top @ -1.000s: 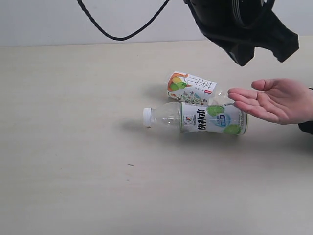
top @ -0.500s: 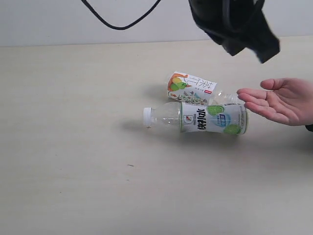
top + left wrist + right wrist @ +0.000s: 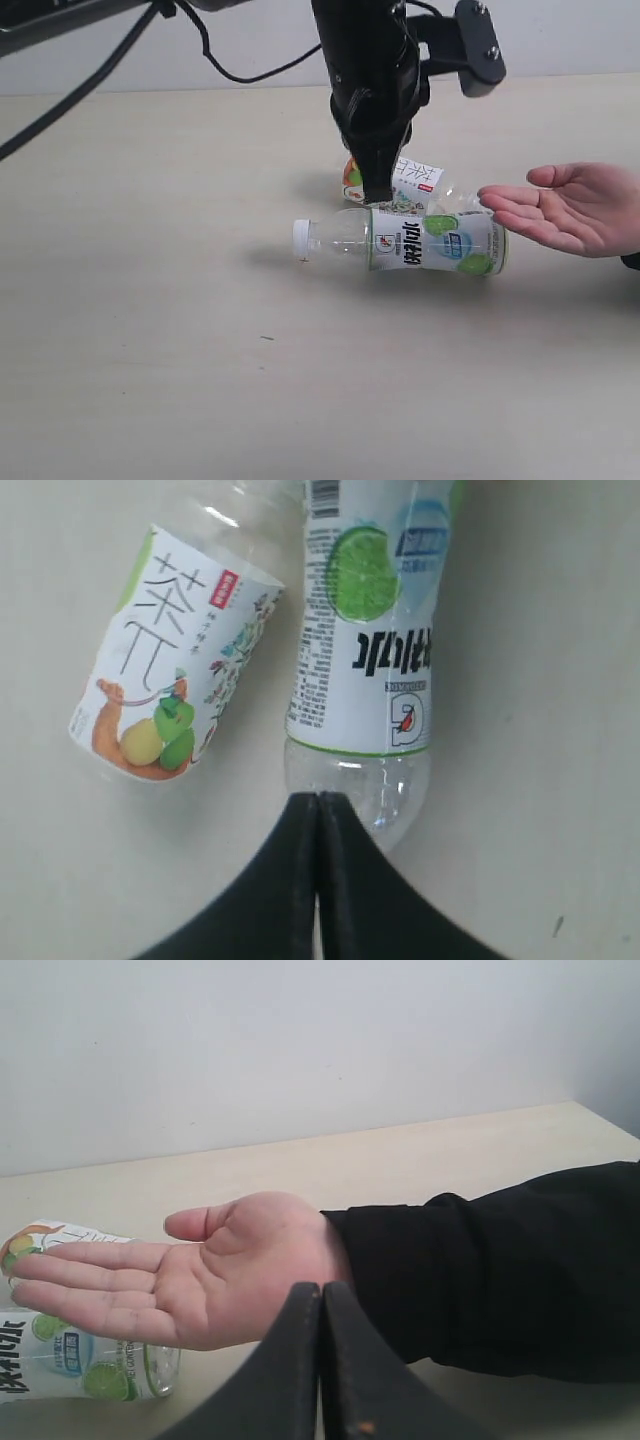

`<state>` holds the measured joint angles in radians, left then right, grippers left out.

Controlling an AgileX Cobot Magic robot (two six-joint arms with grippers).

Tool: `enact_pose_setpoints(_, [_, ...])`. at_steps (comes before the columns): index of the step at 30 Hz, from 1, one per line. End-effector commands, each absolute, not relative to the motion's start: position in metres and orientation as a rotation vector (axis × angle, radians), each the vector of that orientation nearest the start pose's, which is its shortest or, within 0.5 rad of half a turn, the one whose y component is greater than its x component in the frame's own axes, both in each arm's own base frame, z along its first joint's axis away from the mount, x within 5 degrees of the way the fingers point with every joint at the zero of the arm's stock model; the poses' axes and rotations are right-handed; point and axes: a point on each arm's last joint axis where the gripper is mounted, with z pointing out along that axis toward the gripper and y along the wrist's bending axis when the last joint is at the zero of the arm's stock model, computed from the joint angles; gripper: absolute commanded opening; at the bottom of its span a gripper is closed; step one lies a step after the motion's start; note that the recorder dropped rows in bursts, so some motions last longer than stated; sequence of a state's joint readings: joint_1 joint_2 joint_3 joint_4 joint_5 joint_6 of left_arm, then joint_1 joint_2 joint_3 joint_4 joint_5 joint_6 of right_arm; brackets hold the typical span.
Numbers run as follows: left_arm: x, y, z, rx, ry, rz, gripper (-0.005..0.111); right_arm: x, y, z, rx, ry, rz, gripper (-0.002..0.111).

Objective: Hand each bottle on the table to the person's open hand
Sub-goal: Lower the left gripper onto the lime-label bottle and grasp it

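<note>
Two bottles lie on the table [image 3: 150,320] and neither is delivered: the person's open hand [image 3: 565,208] is empty, so both appear left to pass. The green-lime bottle [image 3: 425,242] lies on its side, its long axis across the exterior view and its white cap pointing away from the hand. Behind it the orange-green fruit bottle [image 3: 418,180] lies angled, neck toward the hand. The left gripper [image 3: 377,190] hangs over them, fingers pressed together on nothing. The right gripper [image 3: 320,1305] is likewise closed and empty.

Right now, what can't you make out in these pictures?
1. Fruit bottle cap: in the exterior view, behind the hand; in the left wrist view, cut off by the edge.
2. Lime bottle cap: in the left wrist view, behind the left pincer.
3. Fine print on both bottles: too small in the exterior view.
</note>
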<state>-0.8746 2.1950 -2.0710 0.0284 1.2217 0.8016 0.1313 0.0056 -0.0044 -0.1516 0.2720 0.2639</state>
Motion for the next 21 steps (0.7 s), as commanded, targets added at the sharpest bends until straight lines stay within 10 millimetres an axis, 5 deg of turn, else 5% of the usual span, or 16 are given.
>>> enact_pose_setpoints(1, [0.316,-0.362,0.236,-2.668,-2.125,-0.052,0.0,0.055,0.004,0.19,0.013,1.746,0.146,0.0])
enact_pose_setpoints(5, [0.322,-0.36,0.225,-2.635,-2.127,-0.085,0.002,0.055,0.004,0.19,0.013,1.746,0.146,0.0])
enact_pose_setpoints(8, [0.322,-0.36,0.224,-2.629,-2.131,-0.084,0.018,0.055,0.004,0.19,0.013,1.746,0.146,0.0])
enact_pose_setpoints(15, [0.323,-0.361,0.221,-2.576,-2.188,-0.071,0.103,0.055,0.004,0.19,0.013,1.746,0.146,0.0])
enact_pose_setpoints(21, [0.325,-0.364,0.201,-2.514,-2.199,-0.057,0.105,0.055,0.004,0.19,0.013,1.746,0.146,0.0])
